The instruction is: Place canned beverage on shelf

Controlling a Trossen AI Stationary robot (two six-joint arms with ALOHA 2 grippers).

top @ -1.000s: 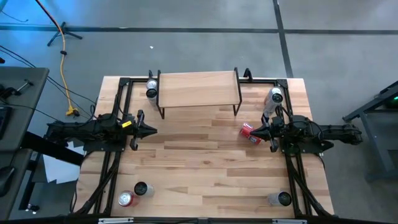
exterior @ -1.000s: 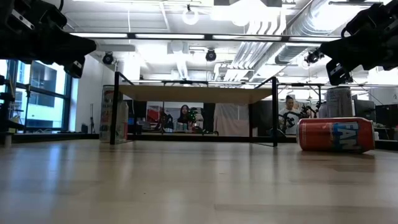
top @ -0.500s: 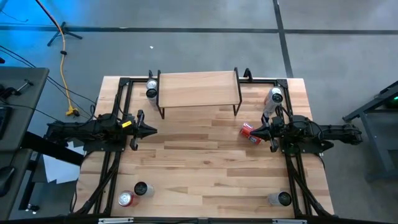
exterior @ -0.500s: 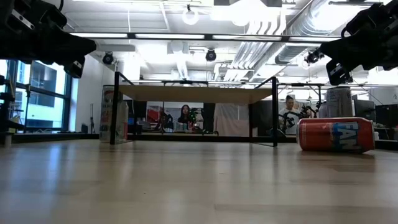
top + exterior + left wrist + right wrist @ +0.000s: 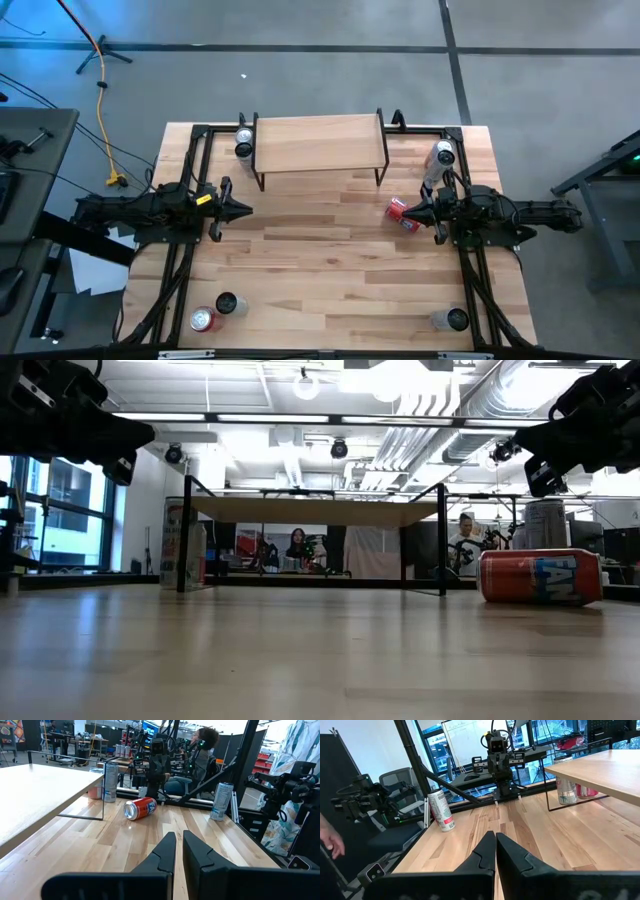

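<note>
- A red aluminium drink can with a white and blue logo [image 5: 402, 212] lies on its side on the pale wood-plank table [image 5: 330, 270], near the table's right edge, its silver top turned toward the middle.
- From table height, the red can's [image 5: 541, 577] side shows large white letters with blue edging; nothing touches it.
- The low shelf with a light wood plank top and thin black wire legs [image 5: 320, 143] stands at the far middle of the table, well apart from the red can, its top bare.
- The right gripper [image 5: 409, 211] hangs well above the fallen can, fingers pressed together on nothing.
- The left gripper [image 5: 248, 210] waits at the table's left side, fingers likewise closed and empty.
- A tall white can [image 5: 442, 154] stands upright by the right rear corner, another pale one [image 5: 243, 148] beside the shelf's left end.
- A small red-topped can [image 5: 204, 319] and a dark-topped one [image 5: 227, 304] stand near the front left.
</note>
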